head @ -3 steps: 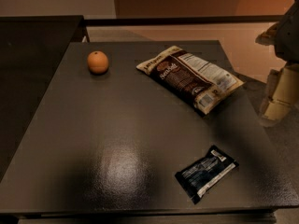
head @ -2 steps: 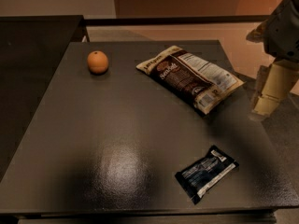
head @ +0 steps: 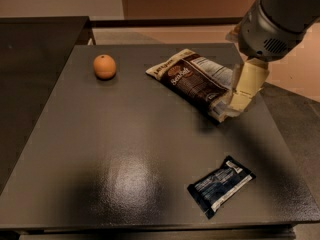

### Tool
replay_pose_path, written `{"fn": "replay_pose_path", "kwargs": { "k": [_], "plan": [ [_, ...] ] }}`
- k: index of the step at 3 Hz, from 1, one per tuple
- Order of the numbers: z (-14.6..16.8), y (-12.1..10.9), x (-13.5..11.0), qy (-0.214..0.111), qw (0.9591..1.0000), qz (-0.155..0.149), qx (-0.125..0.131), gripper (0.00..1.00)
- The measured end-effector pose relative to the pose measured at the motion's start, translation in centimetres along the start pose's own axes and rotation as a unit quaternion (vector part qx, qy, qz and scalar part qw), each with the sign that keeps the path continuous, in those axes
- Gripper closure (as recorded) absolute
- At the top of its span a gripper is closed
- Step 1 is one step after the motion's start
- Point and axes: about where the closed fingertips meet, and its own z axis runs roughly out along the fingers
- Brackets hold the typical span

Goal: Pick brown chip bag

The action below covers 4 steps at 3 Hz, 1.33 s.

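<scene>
The brown chip bag (head: 192, 79) lies flat on the dark table (head: 115, 149), at the back right of middle. It is dark brown with cream edges, white lettering and a white label panel. My gripper (head: 239, 101), cream coloured, hangs from the grey arm (head: 275, 19) that comes in from the upper right. It is still well above the bag's right end, over the near right corner, and hides part of that end.
An orange (head: 104, 66) sits at the back left of the table. A small black-and-blue snack packet (head: 220, 185) lies near the front right edge. A second dark counter (head: 35, 49) stands on the left, and the floor shows to the right.
My arm has swung in from the right edge of the table, to the left and down. The gripper now overlaps the bag's right end. The bag, orange and packet have not moved.
</scene>
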Motion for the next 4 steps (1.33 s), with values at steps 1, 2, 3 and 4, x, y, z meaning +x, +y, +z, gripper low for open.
{"fn": "replay_pose_path", "kwargs": {
  "k": [1,2,3,4],
  "plan": [
    [2.5,-1.7,-3.2,-0.029,0.9995,-0.013,-0.006,0.0],
    [4.7,-2.9,-6.0,-0.05,0.9984,-0.021,-0.014,0.0],
    [6.4,-3.8,-7.9,-0.068,0.9973,-0.016,-0.024,0.0],
    [7.3,-4.0,-9.5,-0.088,0.9954,-0.017,-0.033,0.0]
  ]
}}
